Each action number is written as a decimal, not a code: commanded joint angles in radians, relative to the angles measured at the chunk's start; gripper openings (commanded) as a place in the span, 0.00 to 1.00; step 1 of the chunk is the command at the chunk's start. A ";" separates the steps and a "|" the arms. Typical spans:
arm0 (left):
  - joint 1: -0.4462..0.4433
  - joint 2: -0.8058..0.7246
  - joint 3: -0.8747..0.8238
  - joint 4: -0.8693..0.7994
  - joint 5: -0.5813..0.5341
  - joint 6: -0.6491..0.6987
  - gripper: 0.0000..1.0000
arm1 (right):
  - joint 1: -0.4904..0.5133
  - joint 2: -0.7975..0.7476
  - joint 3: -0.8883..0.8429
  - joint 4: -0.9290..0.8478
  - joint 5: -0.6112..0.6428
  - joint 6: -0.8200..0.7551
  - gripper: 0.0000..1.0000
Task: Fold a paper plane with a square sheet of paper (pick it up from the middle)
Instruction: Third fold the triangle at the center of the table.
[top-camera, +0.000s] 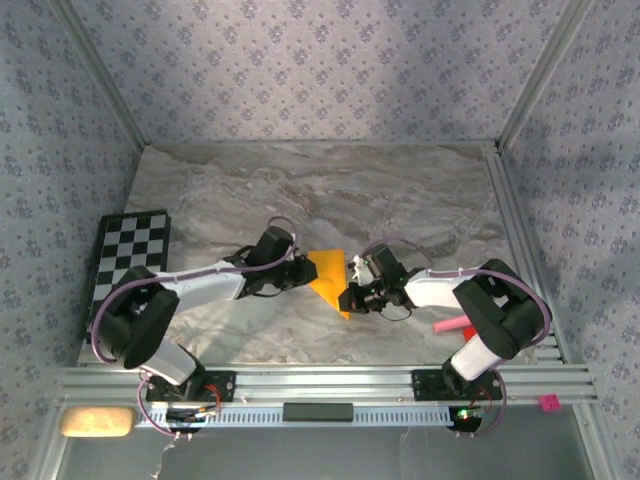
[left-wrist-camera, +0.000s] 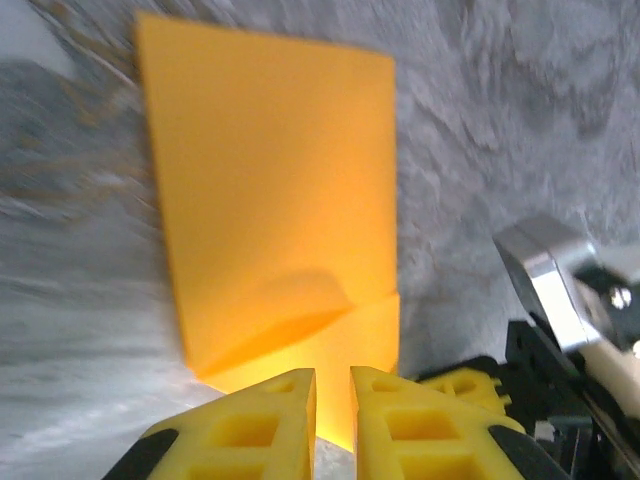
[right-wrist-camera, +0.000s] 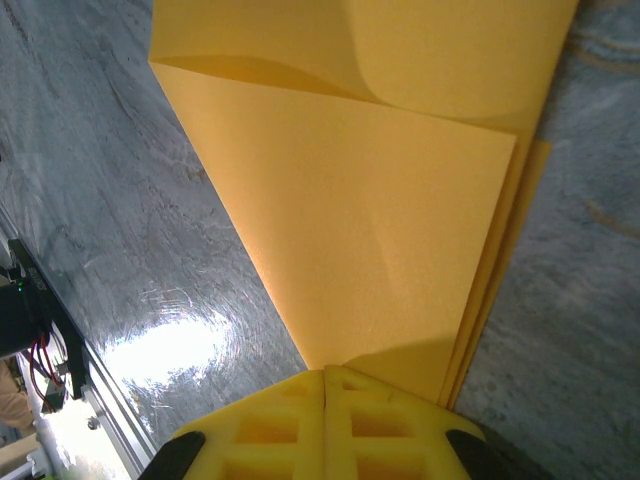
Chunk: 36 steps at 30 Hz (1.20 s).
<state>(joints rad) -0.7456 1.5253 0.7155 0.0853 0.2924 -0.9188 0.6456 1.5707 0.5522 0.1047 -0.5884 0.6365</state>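
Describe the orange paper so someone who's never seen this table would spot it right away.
Start at the marble table, then look to its middle, near the front. Between the left tool and the right tool is the folded orange-yellow paper. It is the one plain orange thing, unlike the chequered board at the left edge or the pink stick at the right.
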 joint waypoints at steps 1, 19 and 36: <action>-0.043 0.051 -0.007 0.084 0.025 -0.047 0.17 | -0.005 0.013 -0.026 -0.104 0.042 0.004 0.02; -0.018 0.181 -0.088 0.109 -0.055 -0.048 0.13 | -0.003 0.032 -0.019 -0.104 0.044 0.003 0.02; 0.104 0.087 -0.038 -0.044 -0.040 -0.015 0.13 | -0.001 0.036 -0.016 -0.105 0.041 0.001 0.02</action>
<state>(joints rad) -0.6609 1.6409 0.6601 0.1513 0.3244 -0.9577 0.6456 1.5719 0.5526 0.1043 -0.5892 0.6369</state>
